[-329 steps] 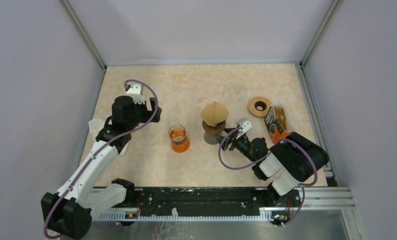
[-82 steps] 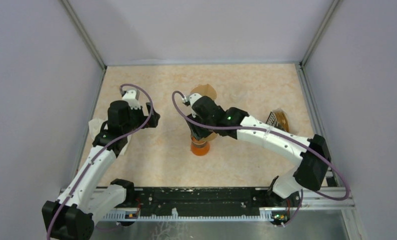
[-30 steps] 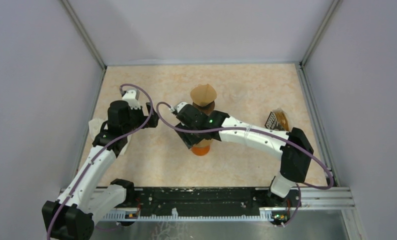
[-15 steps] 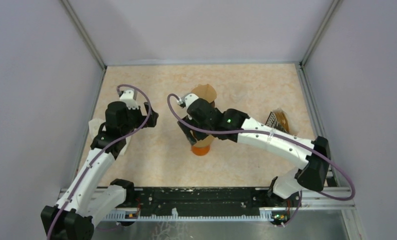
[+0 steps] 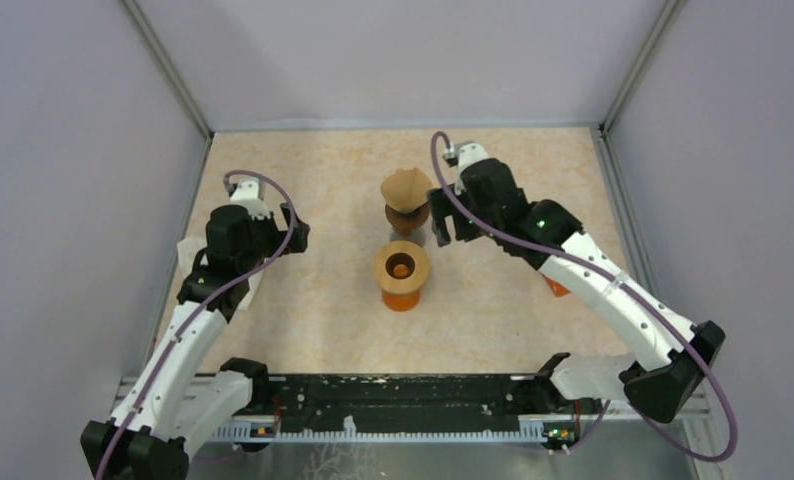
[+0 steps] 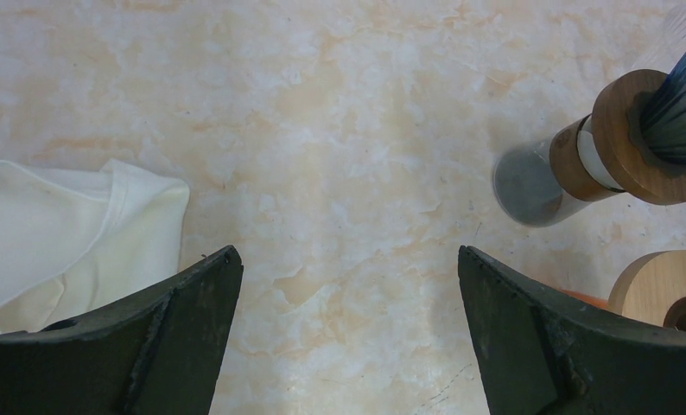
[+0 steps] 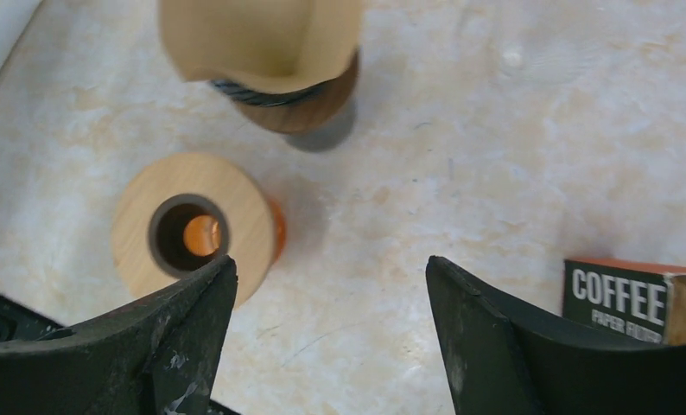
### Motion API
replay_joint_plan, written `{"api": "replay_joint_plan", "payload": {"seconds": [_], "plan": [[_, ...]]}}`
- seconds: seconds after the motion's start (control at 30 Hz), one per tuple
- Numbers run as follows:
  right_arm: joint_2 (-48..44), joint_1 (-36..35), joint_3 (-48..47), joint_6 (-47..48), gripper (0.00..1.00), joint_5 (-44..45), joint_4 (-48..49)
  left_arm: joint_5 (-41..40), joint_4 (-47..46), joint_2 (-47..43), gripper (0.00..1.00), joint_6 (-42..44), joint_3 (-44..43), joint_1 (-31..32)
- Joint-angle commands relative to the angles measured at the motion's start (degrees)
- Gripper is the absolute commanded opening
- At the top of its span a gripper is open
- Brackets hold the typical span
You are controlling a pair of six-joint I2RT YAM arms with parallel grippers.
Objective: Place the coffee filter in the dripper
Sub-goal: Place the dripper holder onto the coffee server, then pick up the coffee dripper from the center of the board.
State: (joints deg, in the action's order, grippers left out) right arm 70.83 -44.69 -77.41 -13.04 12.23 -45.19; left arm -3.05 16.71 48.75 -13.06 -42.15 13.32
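"COFFEE" on the black box point(image 7: 626, 299)

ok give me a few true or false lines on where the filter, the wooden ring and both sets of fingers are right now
1. The wooden ring sits on the orange carafe. True.
2. The right fingers are clamped on the paper filter. False: they stand open and empty near it, and the filter rests on the dripper.
3. A white cloth lies near the left arm. True.
4. The left fingers hold that cloth. False: they are open and hold nothing.
5. The coffee filter box lies beside the cloth. False: it is on the right side of the table.
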Motion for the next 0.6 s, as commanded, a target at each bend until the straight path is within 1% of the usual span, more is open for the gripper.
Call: {"api": "replay_joint_plan", "payload": {"seconds": [0.0,0.1,0.27,0.4,0.57], "plan": [[-1.9,8.3,0.5,2.4,0.81,-3.2,3.5,-0.5,-0.1,-0.7,0.99,0.4,-0.3,-0.4],[-0.4,13.1,0.3,3.3,0.81,-4.6,5.4,-0.2,-0.6,-0.8,0.99,1.2,0.0,-0.4],[2.6,21.5,1.3,4.0,0.81,-10.4,10.5,0.1,-0.7,-0.8,0.99,1.7,0.5,-0.4],[6.1,28.0,1.4,3.5,0.81,-15.0,14.6,2.4,-0.9,-0.6,0.99,2.0,0.4,-0.4],[12.0,33.0,1.0,2.1,0.81,-19.0,20.3,4.1,-0.8,-0.1,0.99,2.8,0.2,-0.3]]}}
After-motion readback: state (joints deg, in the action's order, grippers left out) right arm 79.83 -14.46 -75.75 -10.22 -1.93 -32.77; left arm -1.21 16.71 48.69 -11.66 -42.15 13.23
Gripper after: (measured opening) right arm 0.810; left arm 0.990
